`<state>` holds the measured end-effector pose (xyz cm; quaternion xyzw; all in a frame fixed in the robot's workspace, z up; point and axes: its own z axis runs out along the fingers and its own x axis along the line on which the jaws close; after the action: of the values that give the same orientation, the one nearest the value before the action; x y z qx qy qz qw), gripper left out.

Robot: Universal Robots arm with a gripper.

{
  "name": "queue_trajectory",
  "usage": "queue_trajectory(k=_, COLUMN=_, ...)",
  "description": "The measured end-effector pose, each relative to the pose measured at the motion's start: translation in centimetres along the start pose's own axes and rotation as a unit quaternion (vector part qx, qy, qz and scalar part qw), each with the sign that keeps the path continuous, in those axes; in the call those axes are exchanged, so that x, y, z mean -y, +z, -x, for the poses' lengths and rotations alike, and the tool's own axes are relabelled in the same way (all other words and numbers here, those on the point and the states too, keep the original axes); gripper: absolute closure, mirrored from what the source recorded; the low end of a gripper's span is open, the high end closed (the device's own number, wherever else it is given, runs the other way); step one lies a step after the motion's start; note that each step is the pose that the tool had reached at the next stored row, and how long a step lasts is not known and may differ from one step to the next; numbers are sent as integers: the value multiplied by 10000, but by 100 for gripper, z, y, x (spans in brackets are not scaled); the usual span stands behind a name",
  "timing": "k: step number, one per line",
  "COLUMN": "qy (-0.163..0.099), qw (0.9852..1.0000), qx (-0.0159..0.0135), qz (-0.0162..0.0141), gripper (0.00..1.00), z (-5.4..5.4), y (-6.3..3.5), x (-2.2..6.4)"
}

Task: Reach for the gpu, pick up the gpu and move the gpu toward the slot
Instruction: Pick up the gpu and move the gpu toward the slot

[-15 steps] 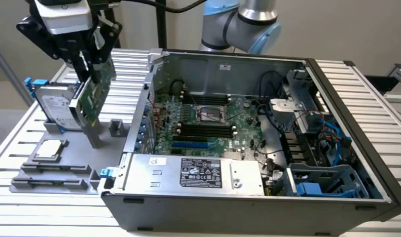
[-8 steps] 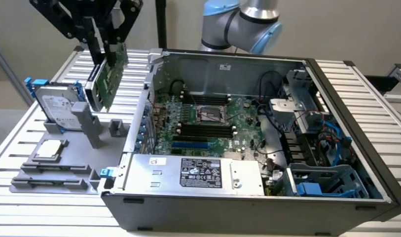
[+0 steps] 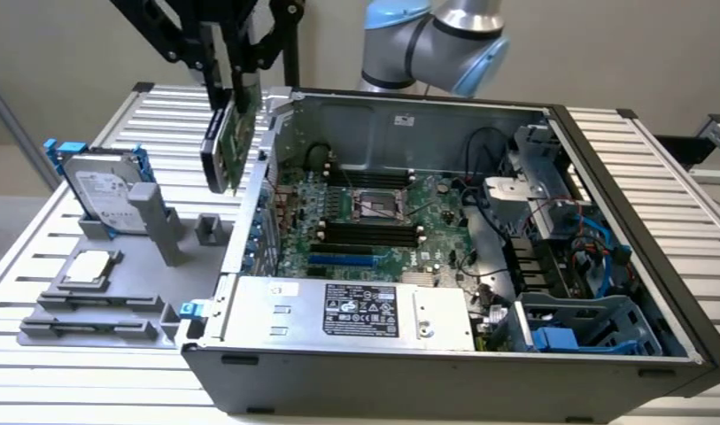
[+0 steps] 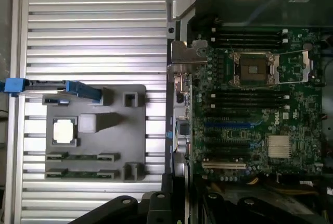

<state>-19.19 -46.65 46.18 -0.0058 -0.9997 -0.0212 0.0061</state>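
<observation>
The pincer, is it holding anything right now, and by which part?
Yes. The pincer holds the gpu by its upper edge; the card hangs upright above the rear edge of the open computer case.

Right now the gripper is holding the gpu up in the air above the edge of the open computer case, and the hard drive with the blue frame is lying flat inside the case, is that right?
Not quite. The gripper does hold the gpu in the air above the edge of the open computer case, but the hard drive with the blue frame stands upright in the grey holder outside the case, as the exterior view shows.
</observation>
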Motion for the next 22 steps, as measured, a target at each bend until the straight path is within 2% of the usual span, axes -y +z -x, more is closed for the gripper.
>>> queue_trajectory(k=10, qy=0, qw=10000, qx=-5, qz=43, gripper=74, z=456, y=-6, x=-38)
queue_trajectory(k=22, qy=0, qw=10000, qx=-15, qz=65, gripper=74, z=1001, y=-5, x=-107)
